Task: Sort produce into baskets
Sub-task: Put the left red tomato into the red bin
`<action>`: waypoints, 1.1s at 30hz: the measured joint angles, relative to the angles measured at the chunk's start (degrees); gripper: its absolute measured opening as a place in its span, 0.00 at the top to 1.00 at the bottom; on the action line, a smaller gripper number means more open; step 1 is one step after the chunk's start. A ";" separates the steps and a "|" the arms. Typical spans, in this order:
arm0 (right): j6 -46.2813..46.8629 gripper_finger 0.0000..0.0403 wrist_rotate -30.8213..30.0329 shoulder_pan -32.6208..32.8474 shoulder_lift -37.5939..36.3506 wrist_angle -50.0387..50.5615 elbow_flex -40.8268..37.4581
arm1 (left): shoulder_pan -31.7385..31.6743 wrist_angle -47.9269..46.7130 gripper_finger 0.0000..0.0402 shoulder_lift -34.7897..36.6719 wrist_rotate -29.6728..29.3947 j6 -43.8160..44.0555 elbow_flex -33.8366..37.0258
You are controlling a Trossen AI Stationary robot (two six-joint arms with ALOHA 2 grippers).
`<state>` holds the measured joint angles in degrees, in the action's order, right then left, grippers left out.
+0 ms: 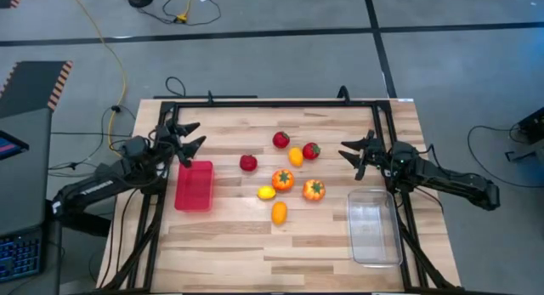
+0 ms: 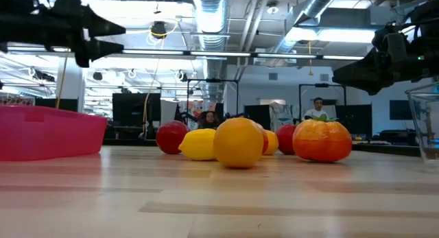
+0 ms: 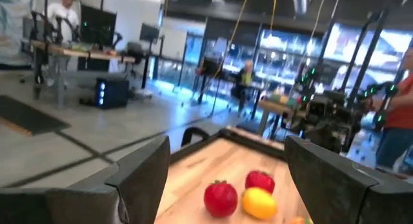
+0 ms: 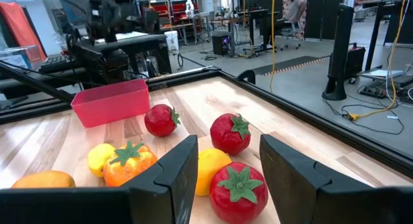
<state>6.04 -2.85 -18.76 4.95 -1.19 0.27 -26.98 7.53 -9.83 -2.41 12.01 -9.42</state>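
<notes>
people at desks [image 4: 293, 8] only beyond the right gripper [image 4: 229, 161]

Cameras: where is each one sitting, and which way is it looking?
High view: above the table, looking straight down; both arms show, left gripper open by the red basket, right gripper open above the clear basket.
Low view: at tabletop height, looking level across the produce into the room.
Left wrist view: on the left arm, looking past its own fingers across the table.
Right wrist view: on the right arm, past its fingers toward the red basket.
Shared: every view shows the produce.
</notes>
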 joint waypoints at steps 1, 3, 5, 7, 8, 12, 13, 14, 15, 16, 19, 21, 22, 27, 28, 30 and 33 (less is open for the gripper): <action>-0.01 0.52 0.00 -0.02 0.00 0.00 0.02 | 0.00 -0.33 0.27 -2.57 -0.02 -0.27 -1.49; 0.00 0.52 0.00 0.00 0.00 0.00 0.01 | 0.00 -0.49 0.27 -8.07 0.28 -0.83 -4.84; -0.02 0.52 0.00 -0.02 0.00 0.00 0.02 | 0.00 -1.14 0.27 -13.71 1.18 -2.32 -8.15; 0.00 0.52 0.00 -0.01 0.00 0.00 0.00 | 0.00 -3.64 0.27 -19.99 2.35 -4.52 -11.83; 0.00 0.52 0.00 -0.02 0.00 0.00 0.00 | 0.00 -5.35 0.27 -23.11 3.15 -5.81 -13.79; -0.01 0.52 0.00 -0.01 0.00 0.00 0.02 | 0.02 -12.74 0.27 -34.75 6.39 -11.08 -21.90; 0.00 0.52 0.00 0.00 0.00 0.00 0.02 | 0.02 -14.33 0.27 -37.36 7.07 -12.42 -23.81; 0.00 0.52 0.00 0.00 0.00 0.00 0.01 | 0.02 -16.06 0.27 -40.00 7.78 -13.66 -25.56; 0.00 0.52 0.00 -0.02 0.00 0.00 0.00 | 0.11 -17.85 0.27 -42.57 8.55 -14.83 -27.21; 0.00 0.52 0.00 -0.02 0.00 0.00 0.02 | 0.34 -19.22 0.27 -45.07 9.15 -15.96 -28.82; 0.00 0.52 0.00 -0.02 0.00 0.00 0.00 | 1.80 -22.04 0.27 -51.66 9.73 -19.20 -33.36; 0.00 0.52 0.00 0.00 0.00 0.00 0.02 | 3.18 -23.40 0.27 -55.65 9.68 -21.33 -35.94; 0.00 0.52 0.00 -0.01 0.00 0.00 0.02 | 3.92 -24.03 0.27 -57.36 9.66 -22.24 -36.93; 0.00 0.52 0.00 -0.01 0.00 0.00 0.01 | 7.57 -27.07 0.27 -64.74 9.66 -25.08 -41.60; -0.02 0.52 0.00 0.00 0.00 0.00 0.00 | 8.24 -28.03 0.27 -66.03 9.66 -25.52 -42.40; 0.00 0.52 0.00 -0.01 0.00 0.00 0.01 | 9.33 -30.11 0.27 -68.31 9.21 -26.35 -43.82; 0.00 0.52 0.00 0.00 0.00 0.00 0.01 | 10.52 -31.57 0.27 -71.00 7.38 -27.40 -44.69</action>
<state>6.04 -2.85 -18.76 4.95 -1.19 0.28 -16.46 -24.04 -80.83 4.96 -15.38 -54.11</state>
